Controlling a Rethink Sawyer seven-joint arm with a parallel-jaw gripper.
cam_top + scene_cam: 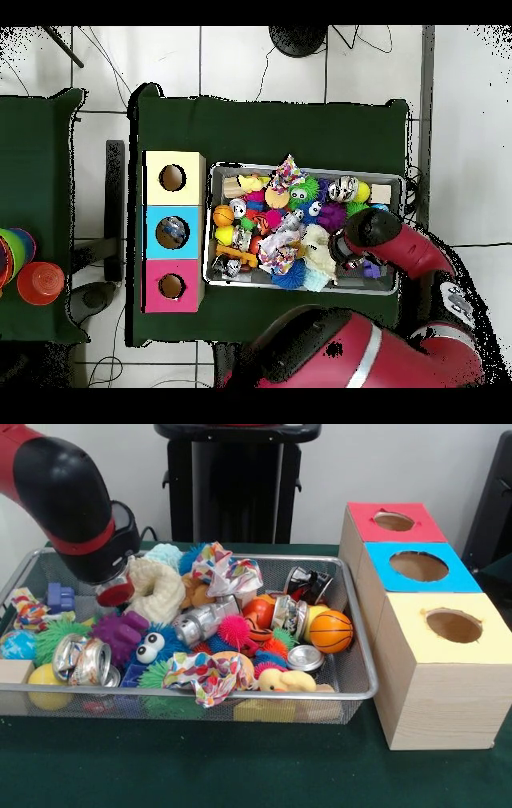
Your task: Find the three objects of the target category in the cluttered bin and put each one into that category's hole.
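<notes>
Front view: nearest the camera runs the green table cloth (200, 768), then the front wall of the bin (200, 706), a shallow silver wire-mesh basket with a rounded metal rim. It is heaped full: crumpled patterned paper wads (206, 674), crushed shiny cans (82, 660), a yellow rubber duck (286, 681), a small basketball (330, 631), spiky rubber balls, a blue furry toy with googly eyes (149, 648) and a cream knitted ring (157, 590). A clear plastic bottle can be picked out in the pile. The red and black arm (60, 496) dips into the bin's left part; its gripper (114, 594) is sunk among the toys and hidden by the wrist, so whether it is apart or together cannot be told. Right of the bin stand three wooden boxes, topped red (394, 522), blue (419, 566) and yellow (453, 626), each with a round hole.

Overhead view: the arm (385, 235) covers the bin's (305, 169) right end. Something glints inside the blue box's hole (172, 232); what it is cannot be made out.
</notes>
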